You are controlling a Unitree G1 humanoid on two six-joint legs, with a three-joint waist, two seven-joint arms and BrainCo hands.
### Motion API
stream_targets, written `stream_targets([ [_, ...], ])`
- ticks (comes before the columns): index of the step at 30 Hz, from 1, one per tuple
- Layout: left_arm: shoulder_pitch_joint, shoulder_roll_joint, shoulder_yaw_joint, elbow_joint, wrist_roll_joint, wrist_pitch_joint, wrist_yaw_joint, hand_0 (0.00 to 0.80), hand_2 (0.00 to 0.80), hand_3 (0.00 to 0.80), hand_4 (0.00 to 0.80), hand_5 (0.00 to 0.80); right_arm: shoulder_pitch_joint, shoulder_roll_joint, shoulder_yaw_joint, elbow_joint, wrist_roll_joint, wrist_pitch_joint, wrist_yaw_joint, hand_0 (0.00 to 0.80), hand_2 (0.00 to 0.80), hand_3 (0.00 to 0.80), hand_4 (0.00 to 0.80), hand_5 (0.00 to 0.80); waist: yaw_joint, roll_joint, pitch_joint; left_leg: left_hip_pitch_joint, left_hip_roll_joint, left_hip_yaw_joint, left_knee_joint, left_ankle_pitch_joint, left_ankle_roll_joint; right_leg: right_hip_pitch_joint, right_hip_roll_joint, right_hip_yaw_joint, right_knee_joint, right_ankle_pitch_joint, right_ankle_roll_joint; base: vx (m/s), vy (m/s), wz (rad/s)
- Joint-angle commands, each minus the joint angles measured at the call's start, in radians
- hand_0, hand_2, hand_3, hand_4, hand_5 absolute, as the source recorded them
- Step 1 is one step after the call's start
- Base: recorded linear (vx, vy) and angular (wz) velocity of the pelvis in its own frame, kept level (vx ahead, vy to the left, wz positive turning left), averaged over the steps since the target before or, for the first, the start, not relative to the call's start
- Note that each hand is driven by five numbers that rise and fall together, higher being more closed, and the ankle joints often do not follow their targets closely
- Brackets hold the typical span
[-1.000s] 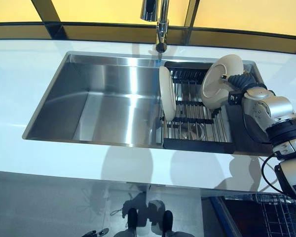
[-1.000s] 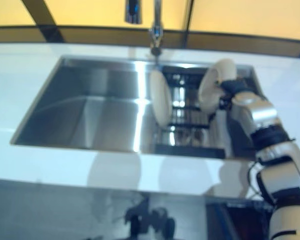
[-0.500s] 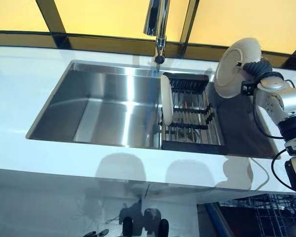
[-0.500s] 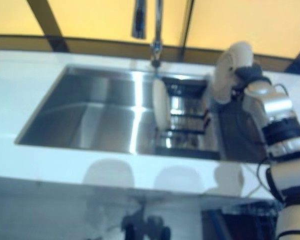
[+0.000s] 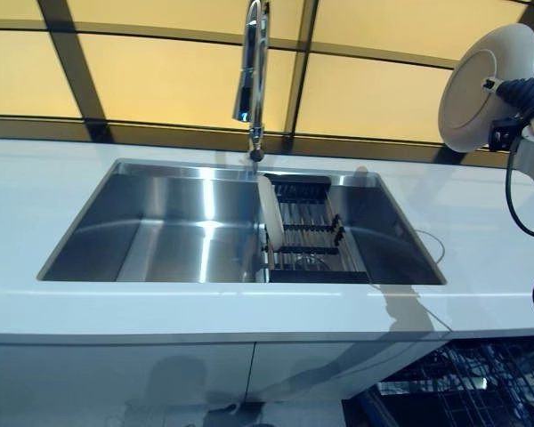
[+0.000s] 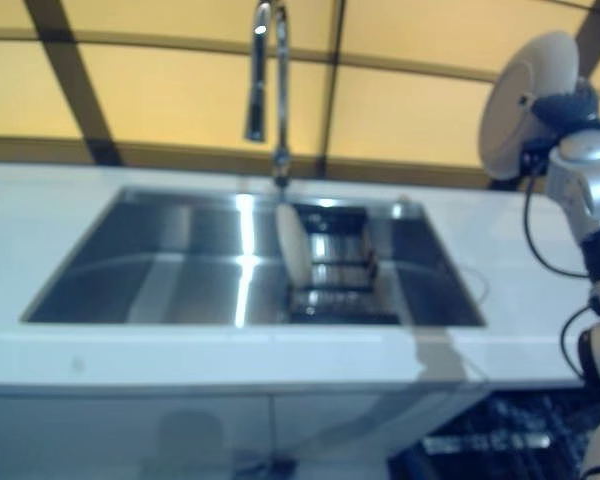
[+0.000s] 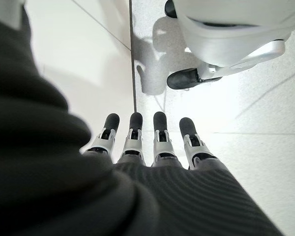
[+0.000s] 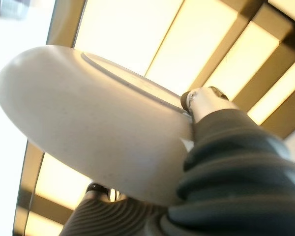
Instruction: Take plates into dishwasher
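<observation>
the right hand (image 5: pixel 519 92) holds a white plate (image 5: pixel 482 85) up high at the upper right of the frame, with the thumb and fingers pinching its rim. the plate is up in the air, well away from the sink (image 5: pixel 187 229) and the tap (image 5: pixel 251 76). a second plate (image 5: pixel 270 212) stands on its edge in the dark rack (image 5: pixel 311 238), in the middle of the sink. an open dishwasher rack (image 5: pixel 467 387) shows at the lower right. the left hand (image 7: pixel 146 140) hangs over the floor with straight fingers, holding nothing.
</observation>
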Motion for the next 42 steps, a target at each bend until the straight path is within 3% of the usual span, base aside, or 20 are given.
stream_targets([
  [1,-0.019,0.021,-0.026,0.062,0.038,0.000,-0.007,0.000,0.000,0.000,0.000,0.000,-0.152,-0.111,0.054,0.045,-0.045,-0.067,0.041,0.800,0.800,0.800,0.800,0.800,-0.018,-0.008,-0.060,0.027,-0.021,0.037,0.003,-0.091,0.011,0.012,0.042,0.059,0.000,-0.020,0.060,-0.015,-0.003,-0.30],
  [8,-0.013,0.034,-0.013,0.060,0.054,0.004,-0.024,0.000,0.000,0.000,0.000,0.000,-0.052,-0.233,0.014,0.055,-0.138,-0.092,0.184,0.800,0.800,0.800,0.800,0.800,-0.058,-0.004,-0.084,0.025,-0.011,0.072,0.003,-0.097,0.010,-0.005,0.050,0.082,0.000,-0.015,0.064,-0.017,-0.023,-0.20],
  [15,-0.014,0.041,0.005,0.054,0.092,0.018,-0.045,0.000,0.000,0.000,0.000,0.000,0.175,-0.308,-0.123,0.024,-0.177,-0.095,0.372,0.800,0.800,0.800,0.800,0.800,-0.099,-0.001,-0.092,0.032,-0.001,0.124,0.003,-0.106,0.012,-0.019,0.052,0.086,0.000,-0.009,0.070,-0.017,-0.051,-0.19],
  [20,-0.012,0.048,0.007,0.051,0.117,0.021,-0.056,0.000,0.000,0.000,0.000,0.000,0.311,-0.329,-0.212,0.001,-0.213,-0.109,0.466,0.800,0.800,0.800,0.800,0.800,-0.118,0.000,-0.091,0.040,0.005,0.154,0.003,-0.112,0.015,-0.022,0.052,0.083,0.000,-0.007,0.075,0.005,-0.046,-0.19],
  [27,-0.015,0.059,0.022,0.037,0.160,0.045,-0.064,0.000,0.000,0.000,0.000,0.000,0.602,-0.349,-0.382,-0.100,-0.302,-0.188,0.645,0.800,0.800,0.800,0.800,0.800,-0.174,0.016,-0.083,0.051,0.015,0.202,0.003,-0.133,0.019,-0.036,0.050,0.071,0.000,-0.007,0.091,-0.009,-0.070,-0.17],
  [35,-0.014,0.069,0.045,0.032,0.191,0.037,-0.071,0.000,0.000,0.000,0.000,0.000,0.881,-0.332,-0.563,-0.187,-0.375,-0.266,0.746,0.800,0.800,0.800,0.800,0.800,-0.207,0.023,-0.069,0.052,0.021,0.244,0.003,-0.137,0.024,-0.054,0.048,0.058,0.000,-0.004,0.093,-0.031,-0.091,-0.22],
  [42,-0.018,0.071,0.058,0.023,0.201,0.030,-0.070,0.000,0.000,0.000,0.000,0.000,1.013,-0.314,-0.640,-0.225,-0.429,-0.282,0.813,0.800,0.800,0.800,0.800,0.800,-0.219,0.028,-0.060,0.047,0.024,0.259,0.003,-0.138,0.023,-0.064,0.047,0.043,0.001,-0.006,0.093,-0.038,-0.065,-0.07],
])
